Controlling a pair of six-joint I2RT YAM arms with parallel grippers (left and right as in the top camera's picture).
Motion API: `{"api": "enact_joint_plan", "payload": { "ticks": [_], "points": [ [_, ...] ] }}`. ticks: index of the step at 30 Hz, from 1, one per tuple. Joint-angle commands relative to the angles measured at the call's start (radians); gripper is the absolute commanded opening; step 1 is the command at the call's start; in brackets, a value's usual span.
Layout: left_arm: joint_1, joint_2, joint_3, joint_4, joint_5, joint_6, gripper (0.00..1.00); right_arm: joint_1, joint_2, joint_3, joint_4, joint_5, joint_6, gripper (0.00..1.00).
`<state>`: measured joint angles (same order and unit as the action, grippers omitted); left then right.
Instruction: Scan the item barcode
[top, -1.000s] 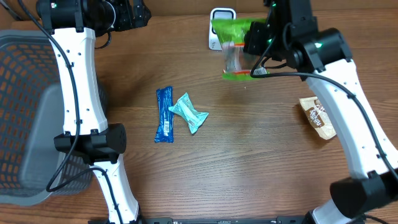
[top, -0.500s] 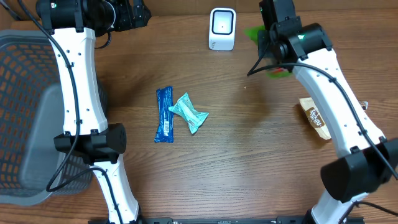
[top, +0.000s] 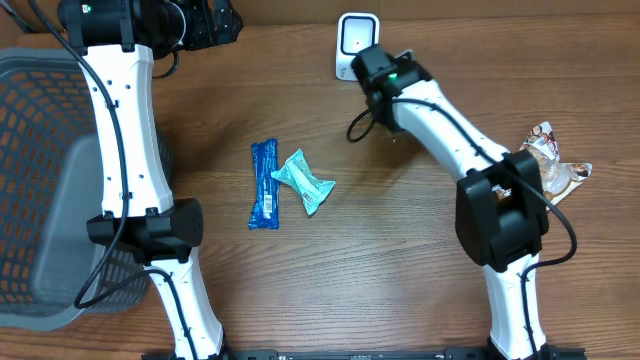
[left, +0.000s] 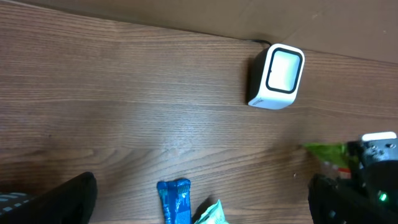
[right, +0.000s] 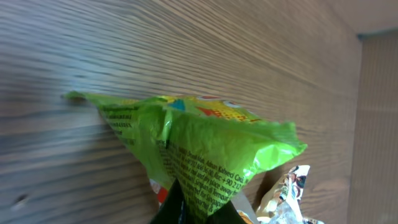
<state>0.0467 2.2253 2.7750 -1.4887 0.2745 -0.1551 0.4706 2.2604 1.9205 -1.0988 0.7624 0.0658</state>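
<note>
Between the closed fingers of the right gripper (right: 189, 208) sits the green packet (right: 205, 143), pinched at its lower edge. Its printed face spreads above the fingers, and its long side hangs over the wooden table (right: 93, 50). From overhead the packet is hidden beneath the right arm. In the left wrist view only a green corner (left: 324, 151) shows beside that arm's dark end.

Just behind and to the left of the right gripper stands the scanner (top: 357, 40), a white block with a pale window, at the back edge of the table. The arm's end lies close against the scanner's near corner in the overhead view; whether they touch I cannot tell. The packet's corner is below and to the right of the scanner (left: 277, 74) in the left wrist view, apart from it.

Off to the right of the gripper, past the arm's elbow, lies a crumpled snack wrapper (top: 552, 165); its silvery edge peeks in beside the packet's lower right (right: 289, 193).

To the left of the right gripper and nearer the front, a blue bar (top: 265, 185) and a teal packet (top: 303, 182) lie side by side, touching.

The left gripper (left: 199, 199) is spread wide with nothing in it, above the back-left of the table, the blue bar below it. Farther left is a basket (top: 40, 150).
</note>
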Motion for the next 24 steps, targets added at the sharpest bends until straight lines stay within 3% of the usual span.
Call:
{"api": "enact_joint_plan", "payload": {
  "ticks": [1,2,4,5,9,14,15,16,24],
  "points": [
    [-0.001,-0.015,0.014,0.004,0.006,-0.006,1.00,0.068,-0.027,0.024,-0.033,-0.093,-0.128,0.24],
    [-0.001,-0.015,0.014,0.004,0.006,-0.006,1.00,0.083,-0.027,0.024,-0.039,-0.133,-0.162,0.34],
    [-0.001,-0.015,0.014,0.004,0.006,-0.006,1.00,0.113,-0.027,0.026,-0.041,-0.218,-0.219,0.70],
    [-0.001,-0.015,0.014,0.004,0.006,-0.006,1.00,0.123,-0.027,0.032,-0.041,-0.265,-0.241,0.82],
    [-0.001,-0.015,0.014,0.004,0.006,-0.006,1.00,0.132,-0.027,0.090,-0.093,-0.487,-0.330,0.86],
    [-0.001,-0.015,0.014,0.004,0.006,-0.006,1.00,0.074,-0.027,0.223,-0.163,-0.538,-0.270,0.93],
    [-0.001,-0.015,0.014,0.004,0.006,-0.006,1.00,0.040,-0.027,0.249,-0.185,-0.565,-0.268,1.00],
    [-0.001,-0.015,0.014,0.004,0.006,-0.006,1.00,0.015,-0.027,0.260,-0.199,-0.582,-0.269,1.00],
    [-0.001,-0.015,0.014,0.004,0.006,-0.006,1.00,-0.181,-0.025,0.144,-0.150,-0.832,-0.277,1.00]
  ]
}}
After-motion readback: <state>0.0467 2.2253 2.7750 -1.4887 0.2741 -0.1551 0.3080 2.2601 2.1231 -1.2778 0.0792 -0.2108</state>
